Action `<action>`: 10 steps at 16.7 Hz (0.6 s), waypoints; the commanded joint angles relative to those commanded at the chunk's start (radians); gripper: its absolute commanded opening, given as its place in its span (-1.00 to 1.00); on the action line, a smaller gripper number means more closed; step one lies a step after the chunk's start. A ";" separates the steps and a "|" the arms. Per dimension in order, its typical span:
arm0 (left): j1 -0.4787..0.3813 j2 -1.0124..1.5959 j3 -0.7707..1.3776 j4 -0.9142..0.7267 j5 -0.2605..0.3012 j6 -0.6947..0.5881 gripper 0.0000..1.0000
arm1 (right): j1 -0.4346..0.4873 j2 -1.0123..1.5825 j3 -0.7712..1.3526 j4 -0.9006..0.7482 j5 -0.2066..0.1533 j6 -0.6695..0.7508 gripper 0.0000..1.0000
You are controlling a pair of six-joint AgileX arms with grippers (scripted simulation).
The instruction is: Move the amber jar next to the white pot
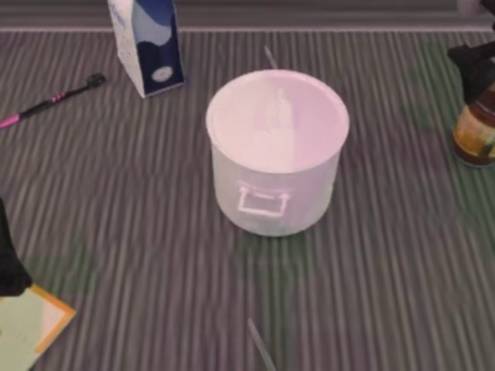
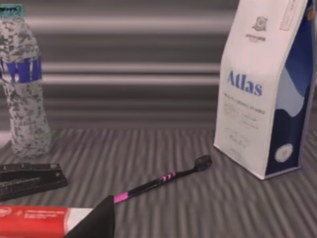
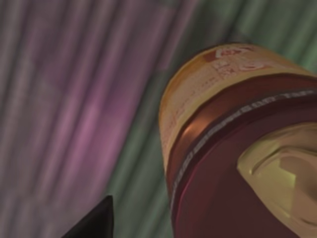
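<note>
From above, the white pot [image 1: 277, 151] sits mid-table, lid on, its rectangular handle facing the near edge. Far off at the right edge stands the amber jar [image 1: 476, 131], well apart from the pot, with the right gripper [image 1: 473, 66] a dark mass directly over its top; whether those fingers are closed on it, I cannot tell from here. The right wrist view fills with the jar [image 3: 233, 144] up close: yellow-orange label, dark reddish lid, striped table behind. It settles nothing about the grip.

The left arm [image 1: 11, 259] sits at the left edge, its fingers unreadable too. Its wrist camera shows what the top view crops: a water bottle [image 2: 22, 84] and a red tube [image 2: 32, 221], plus the blue-and-white carton [image 2: 265, 89] reading "Atlas" and the black-and-pink toothbrush [image 2: 163, 181] just beside it.
</note>
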 joint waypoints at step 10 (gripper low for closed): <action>0.000 0.000 0.000 0.000 0.000 0.000 1.00 | 0.002 -0.044 -0.190 0.147 -0.001 0.001 1.00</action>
